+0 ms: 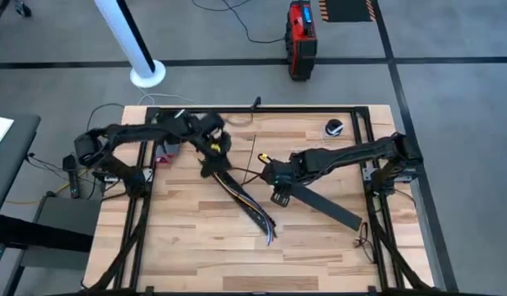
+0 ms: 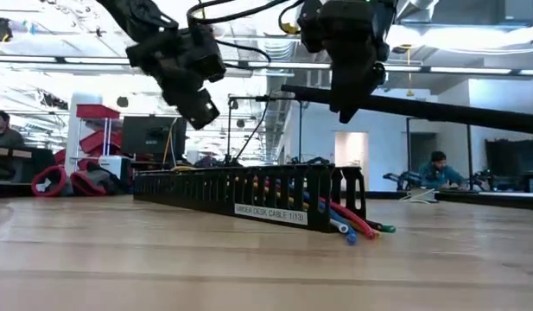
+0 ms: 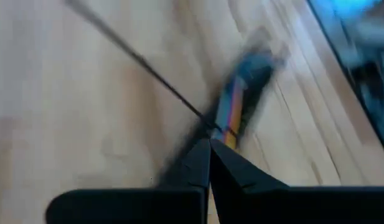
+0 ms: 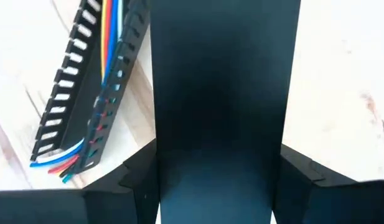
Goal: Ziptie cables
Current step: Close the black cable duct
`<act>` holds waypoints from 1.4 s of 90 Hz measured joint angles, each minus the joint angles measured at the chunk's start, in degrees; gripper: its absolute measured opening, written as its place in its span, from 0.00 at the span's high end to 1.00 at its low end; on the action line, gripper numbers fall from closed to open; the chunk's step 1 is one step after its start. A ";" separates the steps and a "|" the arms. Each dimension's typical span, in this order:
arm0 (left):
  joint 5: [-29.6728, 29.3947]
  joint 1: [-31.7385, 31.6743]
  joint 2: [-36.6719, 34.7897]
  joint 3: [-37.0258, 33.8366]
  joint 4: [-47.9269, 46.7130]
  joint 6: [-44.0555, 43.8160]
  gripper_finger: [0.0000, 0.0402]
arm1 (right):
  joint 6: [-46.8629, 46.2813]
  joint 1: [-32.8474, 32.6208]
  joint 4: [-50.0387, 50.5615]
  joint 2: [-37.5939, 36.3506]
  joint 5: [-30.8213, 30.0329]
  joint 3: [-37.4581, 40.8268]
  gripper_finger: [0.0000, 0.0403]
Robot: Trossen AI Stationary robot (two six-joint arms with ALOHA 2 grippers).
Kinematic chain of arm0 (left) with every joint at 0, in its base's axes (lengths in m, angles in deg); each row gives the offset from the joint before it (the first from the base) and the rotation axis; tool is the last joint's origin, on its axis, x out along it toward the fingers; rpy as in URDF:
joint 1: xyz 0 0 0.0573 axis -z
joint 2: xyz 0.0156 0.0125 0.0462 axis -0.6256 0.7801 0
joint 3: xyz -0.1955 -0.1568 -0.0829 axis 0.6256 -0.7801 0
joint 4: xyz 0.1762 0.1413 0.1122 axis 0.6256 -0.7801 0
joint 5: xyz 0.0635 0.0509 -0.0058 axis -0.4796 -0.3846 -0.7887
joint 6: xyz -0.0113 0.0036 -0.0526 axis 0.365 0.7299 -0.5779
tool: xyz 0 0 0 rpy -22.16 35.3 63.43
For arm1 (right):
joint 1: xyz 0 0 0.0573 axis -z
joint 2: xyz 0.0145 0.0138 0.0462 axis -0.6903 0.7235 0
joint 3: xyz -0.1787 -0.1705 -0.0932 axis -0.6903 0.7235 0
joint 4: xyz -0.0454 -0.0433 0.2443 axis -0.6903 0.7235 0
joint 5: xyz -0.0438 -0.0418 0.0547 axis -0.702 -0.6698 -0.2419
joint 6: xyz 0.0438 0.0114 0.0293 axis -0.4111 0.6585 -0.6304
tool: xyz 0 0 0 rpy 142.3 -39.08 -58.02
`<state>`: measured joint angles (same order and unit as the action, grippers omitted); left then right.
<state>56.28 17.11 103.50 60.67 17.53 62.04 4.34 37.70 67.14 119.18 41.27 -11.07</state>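
Grey floor surrounds your wooden worktop (image 1: 195, 247), which sits inside a black frame. Beyond its far edge you have a white pole base (image 1: 146, 74) and a red-and-black box (image 1: 301, 37). From table height, the room behind shows a seated person (image 2: 436, 168) at a far desk.

Your right arm reaches in from the right side, and the right claw (image 1: 278, 177) is clamped on one end of a flat black strip (image 1: 323, 201). The strip slants away across the boards toward the near right; the wrist camera shows it filling the gap between both fingers.

Your left arm comes in from the left. The left claw (image 1: 214, 152) hangs above the far end of the slotted black channel (image 1: 245, 201), fingers pressed together on a thin dark strand (image 3: 135, 59) that runs off across the boards.

The channel lies diagonally at mid-worktop, just left of the strip. The cables (image 4: 111, 31) lie along the channel, and their blue, red and white tips (image 2: 357, 226) spill out of its near end onto the wood.

A small dark round object (image 1: 334, 127) sits near the far right corner.
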 joint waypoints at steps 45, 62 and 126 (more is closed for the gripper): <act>5.36 9.40 15.83 0.06 12.99 5.73 1.00 | 0.11 -2.05 0.20 0.02 2.32 0.00 0.50; 2.02 9.51 19.20 0.32 15.30 3.55 1.00 | -0.08 -2.67 0.54 0.02 2.41 0.00 0.50; -16.78 -6.88 6.20 -0.11 16.34 8.95 1.00 | -0.21 -0.96 1.53 0.04 2.31 0.00 0.50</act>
<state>39.50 10.23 109.70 60.56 33.87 70.99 4.13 36.74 68.67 119.22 43.59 -11.07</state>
